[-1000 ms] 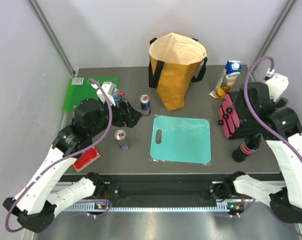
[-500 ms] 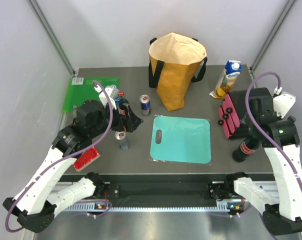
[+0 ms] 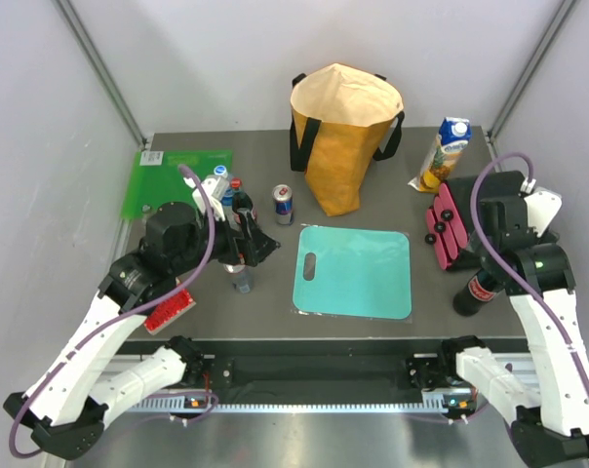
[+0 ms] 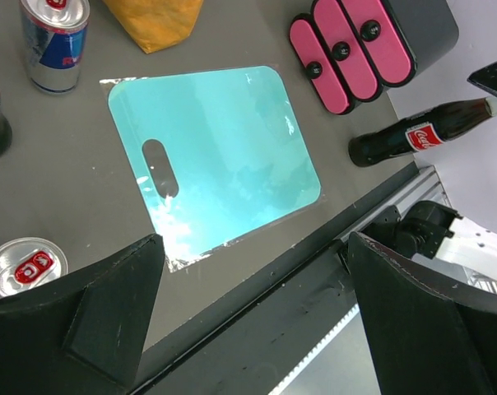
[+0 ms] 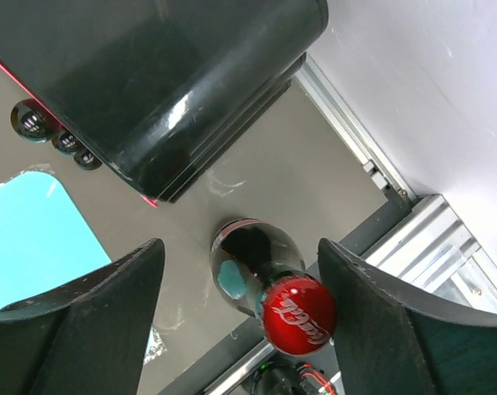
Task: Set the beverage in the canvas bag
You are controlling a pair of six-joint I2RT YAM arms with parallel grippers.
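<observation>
The mustard-yellow canvas bag (image 3: 343, 136) stands open at the back centre; its corner shows in the left wrist view (image 4: 154, 18). A cola bottle (image 3: 475, 291) with a red cap (image 5: 298, 314) stands upright at the right front. My right gripper (image 3: 488, 265) hangs open just above it, one finger on each side of the cap (image 5: 242, 309), not touching. A Red Bull can (image 3: 284, 205) (image 4: 55, 41) and a second can (image 3: 240, 277) (image 4: 25, 267) stand at the left. My left gripper (image 3: 255, 244) (image 4: 257, 317) is open and empty above the second can.
A teal cutting board (image 3: 353, 271) lies in the middle. A pink-and-black rack (image 3: 449, 229) stands close beside the cola bottle. A juice carton (image 3: 443, 154) is at the back right. Two small bottles (image 3: 228, 190), a green board (image 3: 168, 180) and a red brush (image 3: 170, 310) are at the left.
My right arm has swung in toward the front, bringing its open gripper over the cola bottle. My left gripper has shifted slightly toward the front, over the second can.
</observation>
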